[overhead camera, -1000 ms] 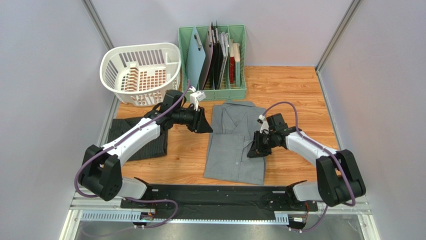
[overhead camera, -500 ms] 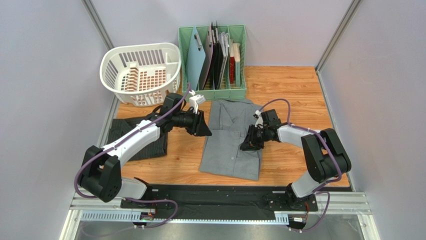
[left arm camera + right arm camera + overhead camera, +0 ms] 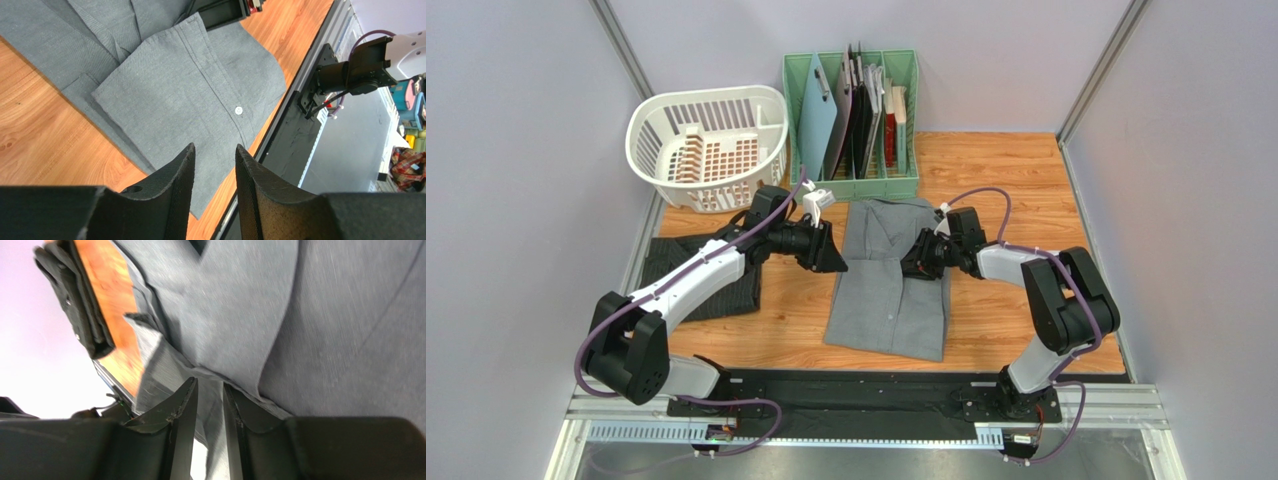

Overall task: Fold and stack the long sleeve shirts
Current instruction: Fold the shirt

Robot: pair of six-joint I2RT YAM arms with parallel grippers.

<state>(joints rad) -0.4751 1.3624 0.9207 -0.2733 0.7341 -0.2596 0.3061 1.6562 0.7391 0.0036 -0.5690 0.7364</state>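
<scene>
Grey shirt (image 3: 886,300) is soft, limp; pinch a fold edge. Right fingers (image 3: 182,430) grip it; left fingers (image 3: 172,185) hang slightly parted, empty.

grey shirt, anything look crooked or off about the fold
Yes. The grey shirt is not folded square: its near hem slants and its left edge flares outward toward the near end. The dark shirt lies apart at the left, not stacked.

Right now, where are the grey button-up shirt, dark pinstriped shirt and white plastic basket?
Grey button-up shirt (image 3: 886,320), top view, lower front.
Dark pinstriped shirt (image 3: 731,295), top view, near edge.
White plastic basket (image 3: 716,93), top view, far rim.
</scene>
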